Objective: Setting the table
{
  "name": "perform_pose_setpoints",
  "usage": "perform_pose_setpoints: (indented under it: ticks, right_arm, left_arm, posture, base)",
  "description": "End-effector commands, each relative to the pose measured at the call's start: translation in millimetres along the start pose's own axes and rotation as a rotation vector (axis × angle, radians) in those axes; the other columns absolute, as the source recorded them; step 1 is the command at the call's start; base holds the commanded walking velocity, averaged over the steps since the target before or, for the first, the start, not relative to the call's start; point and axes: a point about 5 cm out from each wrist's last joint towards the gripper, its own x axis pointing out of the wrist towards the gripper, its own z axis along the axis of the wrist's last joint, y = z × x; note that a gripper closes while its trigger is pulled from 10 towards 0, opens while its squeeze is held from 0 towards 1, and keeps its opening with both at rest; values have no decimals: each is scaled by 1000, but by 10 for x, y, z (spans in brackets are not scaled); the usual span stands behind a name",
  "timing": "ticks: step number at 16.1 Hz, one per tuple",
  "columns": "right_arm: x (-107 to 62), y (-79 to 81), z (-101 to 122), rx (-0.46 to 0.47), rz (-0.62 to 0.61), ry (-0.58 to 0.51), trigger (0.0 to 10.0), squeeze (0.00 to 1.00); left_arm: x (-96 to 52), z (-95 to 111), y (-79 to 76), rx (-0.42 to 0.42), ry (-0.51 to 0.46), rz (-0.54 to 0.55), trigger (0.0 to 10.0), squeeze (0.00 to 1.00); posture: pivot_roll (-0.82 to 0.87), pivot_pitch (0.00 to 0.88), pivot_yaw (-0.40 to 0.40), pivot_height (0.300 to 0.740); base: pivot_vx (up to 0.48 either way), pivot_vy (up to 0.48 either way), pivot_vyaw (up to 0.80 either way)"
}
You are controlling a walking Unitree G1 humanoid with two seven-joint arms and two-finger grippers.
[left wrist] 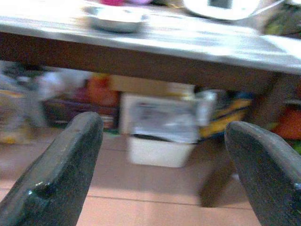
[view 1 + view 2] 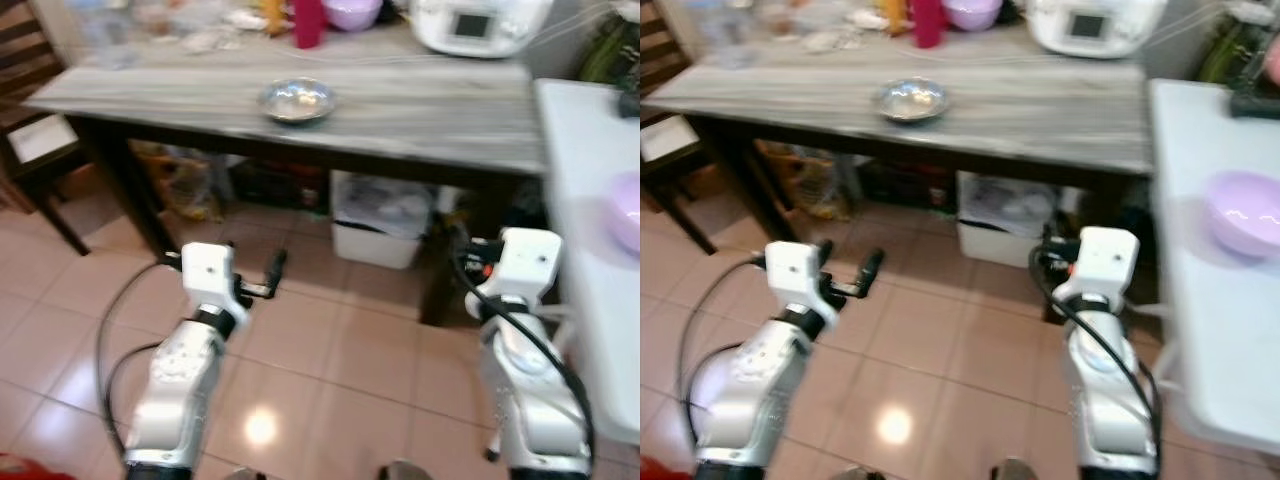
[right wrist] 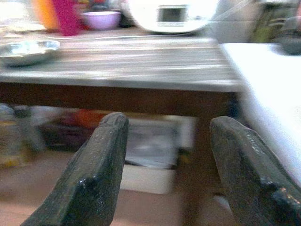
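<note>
Steel bowl (image 2: 297, 99) on bench (image 2: 400, 115), ungrasped; left hand (image 1: 164, 169) and right hand (image 3: 167, 165) released, empty, short of bench; setting apparently barely begun.

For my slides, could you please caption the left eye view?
Both open grippers, left and right, face a wooden table bearing a metal bowl.

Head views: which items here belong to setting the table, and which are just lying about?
For the job:
metal bowl
wooden table
purple bowl on the white table

Lying about:
rice cooker
pink cup
white bin under the table
</note>
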Motion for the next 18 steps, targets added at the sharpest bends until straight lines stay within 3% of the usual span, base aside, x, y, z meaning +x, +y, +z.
perform_pose_setpoints:
  ticks: [1,15,18]
  right_arm:
    - [6,28,39,1,4,-18,10000,0]
    - [54,15,82,-11,-8,-40,10000,0]
    - [56,18,95,-31,-4,-50,10000,0]
  left_arm:
    - [-15,25,61,26,0,16,10000,0]
    - [0,28,40,31,2,1,10000,0]
    - [1,17,43,10,2,10,10000,0]
  posture:
    - [-188,140,48,740]
    - [-184,140,53,740]
    - [-186,142,52,740]
  base:
    - [0,-382,0]
    - [0,-378,-95]
    - [0,-107,0]
